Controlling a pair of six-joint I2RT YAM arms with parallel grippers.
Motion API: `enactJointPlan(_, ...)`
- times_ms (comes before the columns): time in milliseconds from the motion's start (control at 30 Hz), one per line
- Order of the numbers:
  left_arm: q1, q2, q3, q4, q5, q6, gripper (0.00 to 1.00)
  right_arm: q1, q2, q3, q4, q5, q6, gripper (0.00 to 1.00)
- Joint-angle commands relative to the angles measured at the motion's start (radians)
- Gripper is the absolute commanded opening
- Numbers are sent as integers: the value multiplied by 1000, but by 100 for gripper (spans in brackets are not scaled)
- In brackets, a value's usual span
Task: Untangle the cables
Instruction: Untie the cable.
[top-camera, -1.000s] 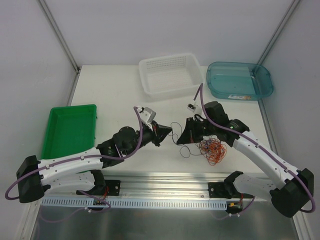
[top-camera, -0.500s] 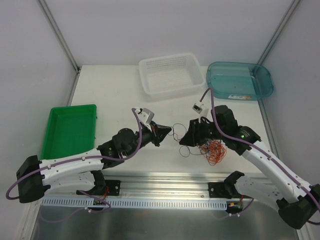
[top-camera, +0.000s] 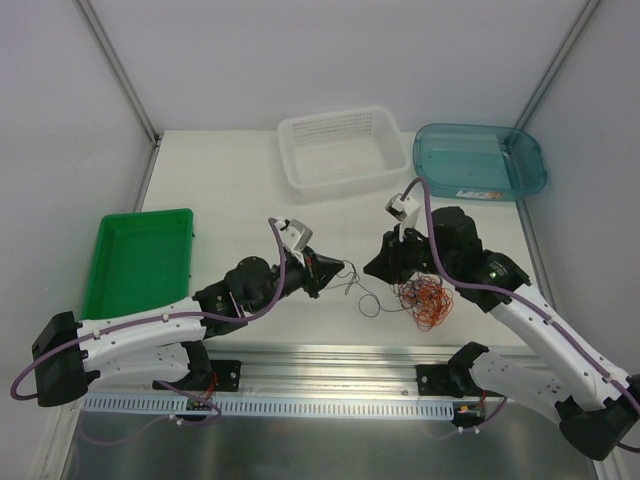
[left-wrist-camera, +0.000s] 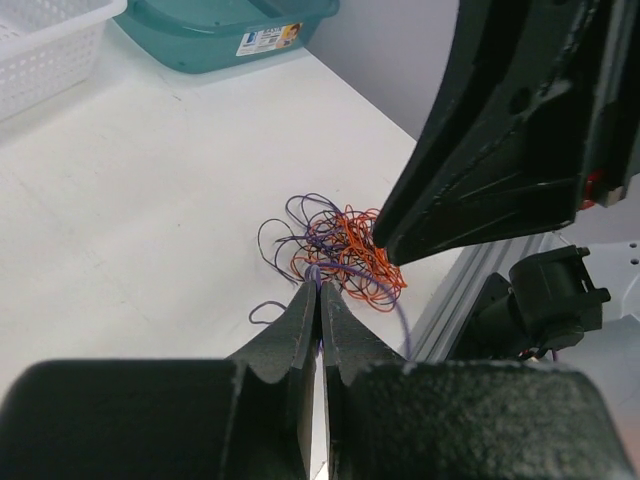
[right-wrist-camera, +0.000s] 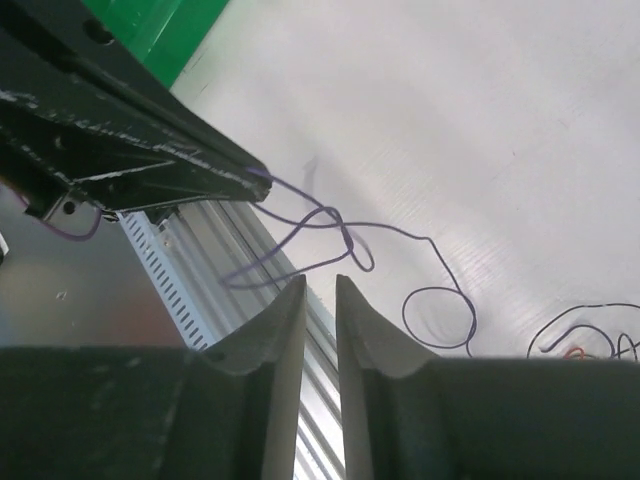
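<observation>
Clamps the left claw (left-wrist-camera: 318, 292) shut on one thin purple wire (right-wrist-camera: 325, 222), pinched right at the tips. Holds the right claw (right-wrist-camera: 320, 285) a little parted, gripping nothing, tips just short of that wire's loops. Finds the small knot of orange, red and dark cables (top-camera: 424, 300) lying on the white worktop (top-camera: 230, 190), just beside the right claw, with the pinched wire trailing in slack curls from the left claw toward the knot. Counts one strand part-way drawn, and the rest of the knot yet to separate: early days, by the look of it. Room now: plenty of open worktop left of the knot for a long pull; white mesh basket (top-camera: 335, 150) and teal plastic tub (top-camera: 480, 160) well beyond the knot, green tray (top-camera: 140, 260) far to its left. Tight on the near side, with the metal rail (top-camera: 330, 365) close to the knot, so best pull away from that edge.
</observation>
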Motion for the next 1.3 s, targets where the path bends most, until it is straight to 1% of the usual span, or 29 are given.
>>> enactJointPlan(0,0,-23,47,4,34,-14,1,5,36,2,98,-28,-67,20)
enactJointPlan(100,0,-20,52,-2,30,-20,1,18,53,-20,155,-50,-47,22)
enactJointPlan(267,0,-16,53,-4,28,-23,1,25,61,-67,174,-28,-38,32)
enactJointPlan(567,2,-42,55,-8,13,-43,0,25,-33,-228,207,44,-75,33)
enactJointPlan(767,0,-57,52,-8,22,-63,0,27,-40,-312,315,35,-75,33)
enactJointPlan(900,0,-69,45,-8,19,-71,0,25,-40,-343,414,28,-50,33)
enactJointPlan(1067,0,-69,47,-8,17,-72,0,27,-43,-354,450,41,-49,33)
enactJointPlan(1267,0,-66,53,-7,19,-81,0,25,-65,-371,490,16,-36,36)
